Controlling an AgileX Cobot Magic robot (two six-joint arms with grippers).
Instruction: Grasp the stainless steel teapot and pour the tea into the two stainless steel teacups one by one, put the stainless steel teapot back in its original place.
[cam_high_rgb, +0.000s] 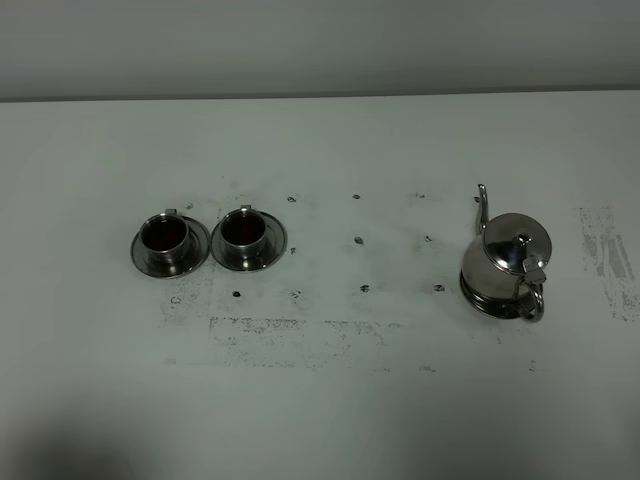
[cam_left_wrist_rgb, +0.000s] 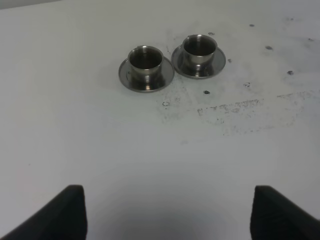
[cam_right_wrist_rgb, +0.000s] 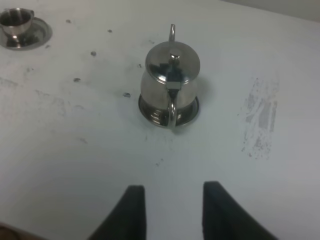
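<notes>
Right fingers stand apart, short of the teapot, holding nothing.

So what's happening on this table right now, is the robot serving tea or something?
Nothing is being held at this moment. The stainless steel teapot stands upright on its round base on the right side of the white table, lid on. The two stainless steel teacups sit side by side on their saucers to the left, both empty. The right gripper hangs short of the pot's handle, jaws apart with nothing between them. The left gripper hangs open, facing the cups.
</notes>
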